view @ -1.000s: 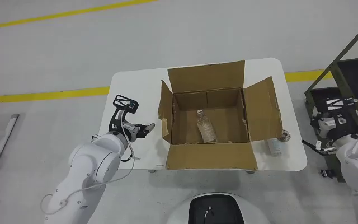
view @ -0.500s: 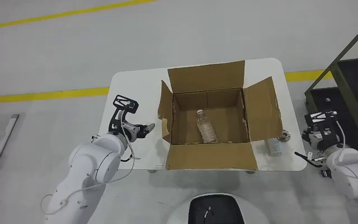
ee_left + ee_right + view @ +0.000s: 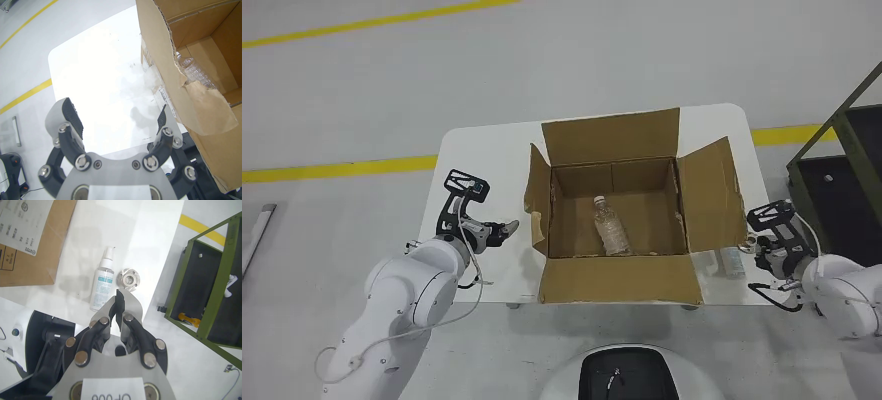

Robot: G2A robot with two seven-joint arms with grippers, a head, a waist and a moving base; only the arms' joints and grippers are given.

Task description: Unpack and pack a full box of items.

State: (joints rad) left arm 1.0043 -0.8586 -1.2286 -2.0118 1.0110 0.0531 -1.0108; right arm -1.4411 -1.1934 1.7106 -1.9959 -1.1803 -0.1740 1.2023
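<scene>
Brown cardboard box (image 3: 612, 135), open on the white surface (image 3: 487, 160), holds one clear plastic bottle (image 3: 613, 228). Right wrist view shows white spray bottle (image 3: 103, 283) and round metal flange (image 3: 129, 279) outside. Left pincer (image 3: 115, 104) spread; right pincer (image 3: 118, 294) pressed together.

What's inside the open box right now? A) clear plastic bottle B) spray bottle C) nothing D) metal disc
A: a clear plastic bottle lies on the floor of the box, while the spray bottle and the metal disc sit outside it on the table.
</scene>
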